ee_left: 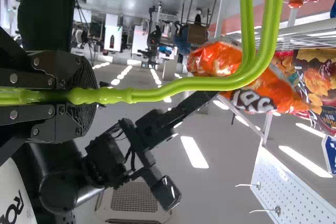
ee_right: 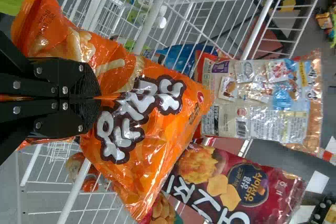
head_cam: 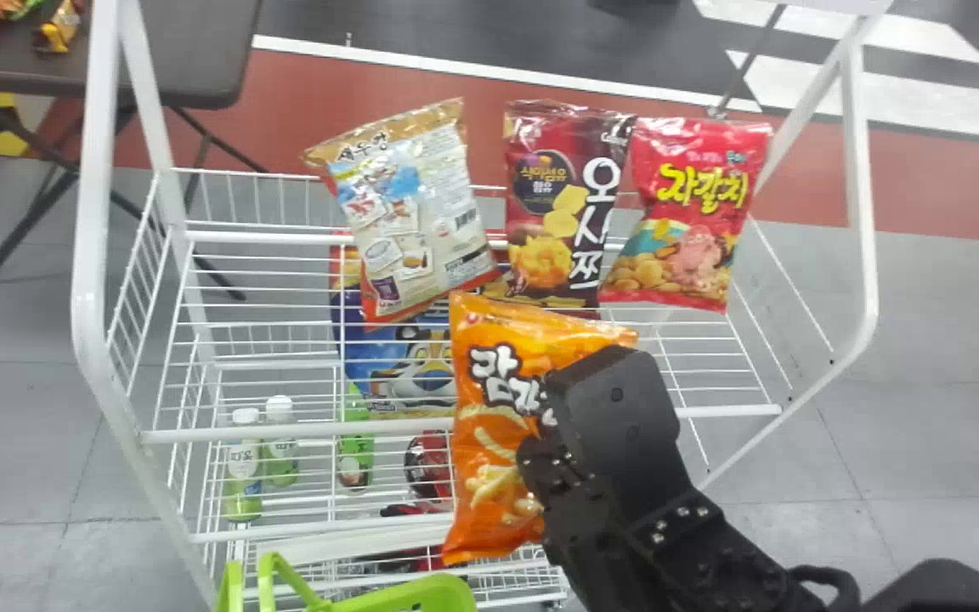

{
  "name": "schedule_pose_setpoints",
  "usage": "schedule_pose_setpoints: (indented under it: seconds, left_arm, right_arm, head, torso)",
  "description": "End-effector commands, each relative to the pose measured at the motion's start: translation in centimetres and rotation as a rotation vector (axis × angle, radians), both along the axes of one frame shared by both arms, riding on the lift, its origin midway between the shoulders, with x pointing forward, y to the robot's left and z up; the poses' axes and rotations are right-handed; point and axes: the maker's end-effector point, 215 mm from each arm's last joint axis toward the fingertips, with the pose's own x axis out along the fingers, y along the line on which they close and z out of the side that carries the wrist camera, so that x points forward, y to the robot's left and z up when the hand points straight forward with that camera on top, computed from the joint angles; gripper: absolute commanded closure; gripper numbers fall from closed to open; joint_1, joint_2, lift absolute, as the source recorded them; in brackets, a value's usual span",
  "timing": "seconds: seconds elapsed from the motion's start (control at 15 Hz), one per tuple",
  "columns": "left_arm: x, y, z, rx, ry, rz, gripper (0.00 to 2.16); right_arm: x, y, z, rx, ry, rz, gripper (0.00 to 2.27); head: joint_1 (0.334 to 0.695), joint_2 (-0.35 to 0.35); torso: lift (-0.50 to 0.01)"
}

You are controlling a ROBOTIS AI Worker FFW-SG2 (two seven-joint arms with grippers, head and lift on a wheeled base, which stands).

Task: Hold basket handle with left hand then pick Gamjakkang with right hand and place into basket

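- Right gripper [ee_right: 97, 98]: pinched tight on the orange Gamjakkang bag [head_cam: 489, 442], just below centre of the head view, in front of the white wire rack [head_cam: 251, 433].
- Left gripper [ee_left: 88, 96]: clamped around the green basket handle [ee_left: 184, 84]; the basket [head_cam: 404, 595] is at that head view's bottom edge, left of centre.
- Step in hand, I judge: grasp made, placing ahead.
- Next: carry the bag toward the lower left, clear the handle, lower it inside, then let go.
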Motion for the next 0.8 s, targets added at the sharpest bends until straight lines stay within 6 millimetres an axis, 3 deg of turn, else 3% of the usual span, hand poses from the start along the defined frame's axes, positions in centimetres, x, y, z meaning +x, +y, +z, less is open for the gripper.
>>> schedule_pose_setpoints:
  seconds: [0.0,0.33,0.73]
  left_arm:
    - [-0.1,-0.2,0.0,-0.005,0.005,-0.003,2.15]
    - [0.3,-1.0,0.1,-0.003,-0.010,-0.021,2.15]
    - [1.4,-1.7,0.1,0.009,-0.036,-0.039,2.15]
  right_arm:
    - [-0.9,1.2,0.6,0.036,0.007,0.036,2.24]
    - [-1.8,2.8,0.1,0.050,0.030,0.084,2.24]
    - [-2.0,3.9,-2.6,0.040,0.092,0.116,2.24]
  head:
    - [0.695,-0.235]
    - [0.695,-0.191]
    - [0.695,-0.182]
  torso:
    - [-0.017]
    - [-0.017]
    - [-0.017]
